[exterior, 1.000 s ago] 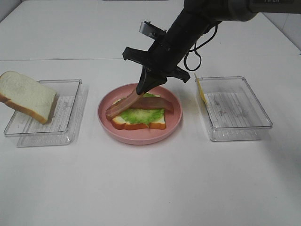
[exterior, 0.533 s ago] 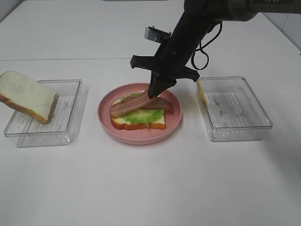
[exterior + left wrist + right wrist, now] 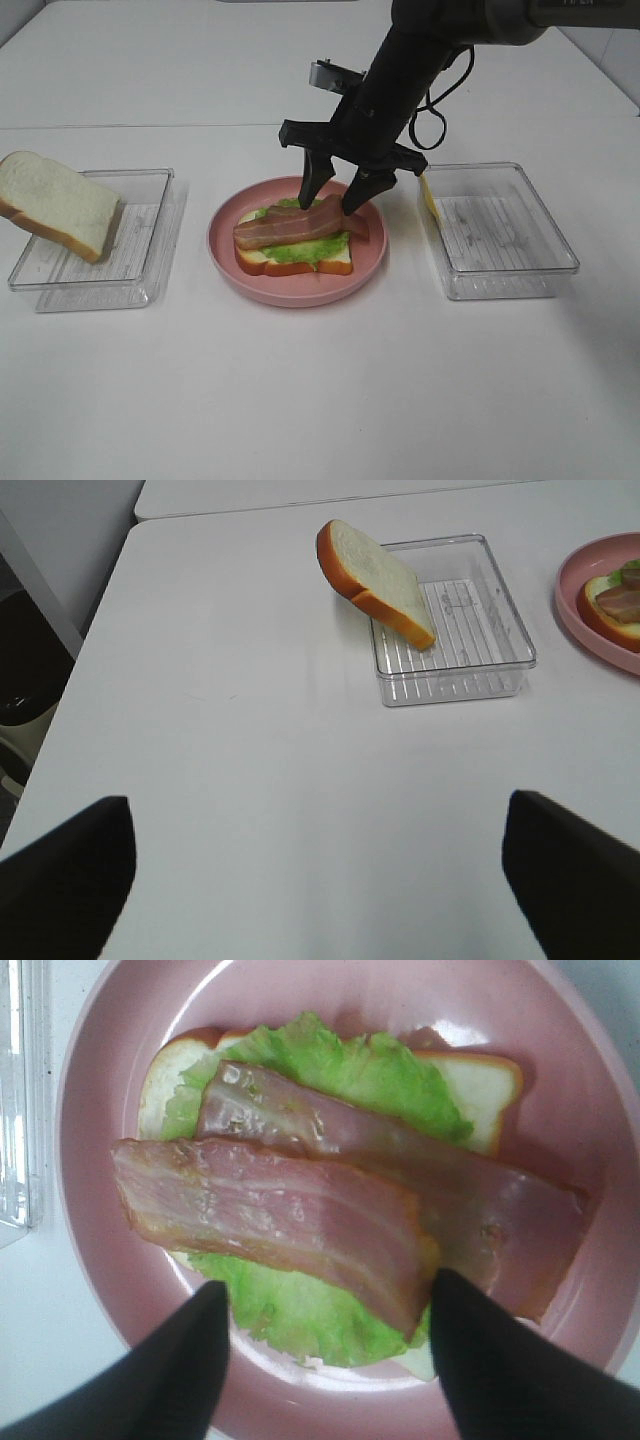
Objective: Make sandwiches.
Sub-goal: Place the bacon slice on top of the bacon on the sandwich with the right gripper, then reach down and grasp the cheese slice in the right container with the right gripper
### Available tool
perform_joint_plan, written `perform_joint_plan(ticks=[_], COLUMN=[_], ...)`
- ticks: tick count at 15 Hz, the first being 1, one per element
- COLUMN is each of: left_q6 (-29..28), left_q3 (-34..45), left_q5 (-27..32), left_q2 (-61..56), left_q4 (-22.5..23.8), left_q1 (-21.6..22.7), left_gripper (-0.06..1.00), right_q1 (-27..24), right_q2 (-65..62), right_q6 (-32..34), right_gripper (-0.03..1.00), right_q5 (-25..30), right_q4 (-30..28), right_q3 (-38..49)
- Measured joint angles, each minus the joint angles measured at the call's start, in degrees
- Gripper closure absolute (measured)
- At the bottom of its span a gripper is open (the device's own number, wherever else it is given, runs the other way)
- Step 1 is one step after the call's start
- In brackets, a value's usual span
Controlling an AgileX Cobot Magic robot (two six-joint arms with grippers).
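Two bacon strips (image 3: 295,227) are lying overlapped on lettuce (image 3: 300,250) over a bread slice (image 3: 332,263) in the pink plate (image 3: 300,293) | right gripper (image 3: 328,206) is hovering above them, jaws apart | left gripper (image 3: 320,860) is hanging spread wide.

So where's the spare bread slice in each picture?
Exterior high: far left, the bread slice leans on the rim of a tray.
Left wrist: the bread slice leans on the same tray.
Right wrist: not in it.
Shared landmark: the plate, pink, seen in all three views.
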Motion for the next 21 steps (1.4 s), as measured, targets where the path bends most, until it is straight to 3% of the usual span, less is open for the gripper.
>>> perform_joint_plan(ticks=[1, 2, 8, 12, 15, 21], left_q6=[0.0, 0.0, 0.0, 0.0, 0.0, 0.0], left_q3=[0.0, 0.0, 0.0, 0.0, 0.0, 0.0], left_q5=[0.0, 0.0, 0.0, 0.0, 0.0, 0.0], left_q2=[0.0, 0.0, 0.0, 0.0, 0.0, 0.0], left_q4=[0.0, 0.0, 0.0, 0.0, 0.0, 0.0], left_q1=[0.0, 0.0, 0.0, 0.0, 0.0, 0.0], left_gripper=[0.03, 0.03, 0.03, 0.03, 0.03, 0.03], right_q1=[0.0, 0.0, 0.0, -0.8, -6.8, -7.6], right_q2=[-0.3, -1.2, -10.0, -11.6, -8.4, -4.1], right_q6=[0.0, 0.1, 2.3, 6.0, 5.8, 5.4], right_gripper=[0.2, 0.17, 0.14, 0.14, 0.14, 0.15], right_q5=[0.6, 1.1, 5.2, 10.1, 8.8, 3.7], right_q4=[-0.3, -0.9, -7.6, -20.9, -20.6, -19.1], right_q3=[-0.1, -0.1, -0.1, -1.3, -1.4, -1.4])
